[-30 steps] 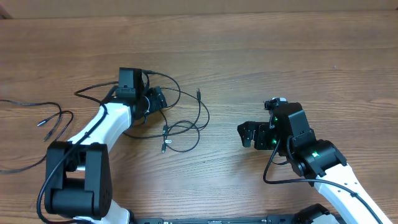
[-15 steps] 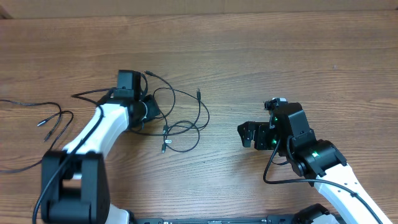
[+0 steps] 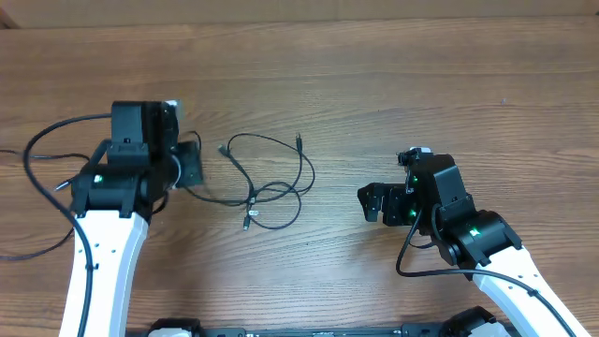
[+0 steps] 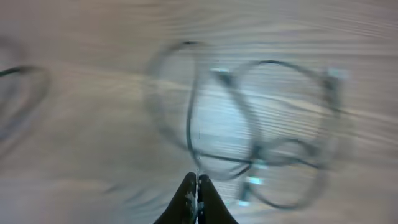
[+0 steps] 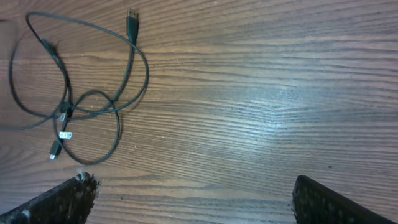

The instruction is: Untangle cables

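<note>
The cables [image 3: 271, 183] lie as a loose tangle of thin black loops with small silver plugs in the middle of the table. My left gripper [image 3: 194, 168] is left of the tangle and shut on one cable strand, which runs from its tips to the tangle. In the blurred left wrist view that strand [image 4: 188, 124] rises from the closed left gripper [image 4: 197, 182] to the loops. My right gripper [image 3: 372, 202] stands open to the right of the tangle, holding nothing. The right wrist view shows the right gripper [image 5: 199, 199] wide open, with the tangle [image 5: 64, 114] far left.
More thin black cable [image 3: 70, 183] lies at the table's far left, and a black loop [image 3: 37, 140] arcs round the left arm. The wooden table [image 3: 393, 84] stretches across the back.
My left gripper has shut on a cable strand and pulled back to the left, drawing that strand out of the tangle. The right arm has not moved.
</note>
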You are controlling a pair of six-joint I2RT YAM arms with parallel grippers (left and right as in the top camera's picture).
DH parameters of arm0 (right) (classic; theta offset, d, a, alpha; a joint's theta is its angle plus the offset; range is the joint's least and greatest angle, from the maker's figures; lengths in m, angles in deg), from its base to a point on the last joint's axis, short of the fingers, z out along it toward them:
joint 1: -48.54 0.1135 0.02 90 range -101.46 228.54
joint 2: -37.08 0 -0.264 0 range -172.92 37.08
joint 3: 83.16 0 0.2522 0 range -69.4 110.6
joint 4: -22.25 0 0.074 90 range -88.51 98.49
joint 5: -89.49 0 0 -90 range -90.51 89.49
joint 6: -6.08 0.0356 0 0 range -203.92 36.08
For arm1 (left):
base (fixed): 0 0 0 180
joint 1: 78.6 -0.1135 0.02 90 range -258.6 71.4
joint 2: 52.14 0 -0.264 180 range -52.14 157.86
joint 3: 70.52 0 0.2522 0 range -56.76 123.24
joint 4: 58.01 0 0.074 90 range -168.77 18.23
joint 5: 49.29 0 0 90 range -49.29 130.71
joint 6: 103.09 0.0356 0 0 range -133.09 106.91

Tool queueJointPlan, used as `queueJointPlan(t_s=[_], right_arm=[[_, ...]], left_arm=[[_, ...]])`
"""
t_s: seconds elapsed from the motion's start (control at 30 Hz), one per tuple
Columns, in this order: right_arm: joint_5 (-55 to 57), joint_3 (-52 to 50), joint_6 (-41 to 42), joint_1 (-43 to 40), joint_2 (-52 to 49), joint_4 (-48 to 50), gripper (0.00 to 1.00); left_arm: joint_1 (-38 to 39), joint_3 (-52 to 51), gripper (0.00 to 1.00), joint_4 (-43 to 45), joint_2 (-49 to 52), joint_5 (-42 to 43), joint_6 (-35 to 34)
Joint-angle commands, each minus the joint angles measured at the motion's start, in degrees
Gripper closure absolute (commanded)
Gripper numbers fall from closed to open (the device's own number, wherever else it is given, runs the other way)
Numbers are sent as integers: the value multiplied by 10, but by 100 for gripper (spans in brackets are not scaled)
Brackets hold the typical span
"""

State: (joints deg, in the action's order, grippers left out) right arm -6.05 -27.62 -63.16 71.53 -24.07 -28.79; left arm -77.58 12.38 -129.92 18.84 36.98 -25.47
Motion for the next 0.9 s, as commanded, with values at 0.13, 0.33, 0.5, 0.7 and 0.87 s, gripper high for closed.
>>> queueJointPlan(t_s=[0.13,0.33,0.5,0.7,0.87], right_arm=[[3,2,-2,2,2,-3,1],[3,2,-2,2,2,-3,1],[3,2,-2,2,2,-2,1],[3,2,-2,2,2,-1,1],[3,2,-2,2,2,-2,1]], left_arm=[[-73,64,96,-3,-15,-192,-57],[-110,166,96,-1,-16,-100,-58],[-110,165,83,-30,-6,23,-38],[-101,121,22,-80,46,168,-23],[-98,53,1,-109,105,211,-128]])
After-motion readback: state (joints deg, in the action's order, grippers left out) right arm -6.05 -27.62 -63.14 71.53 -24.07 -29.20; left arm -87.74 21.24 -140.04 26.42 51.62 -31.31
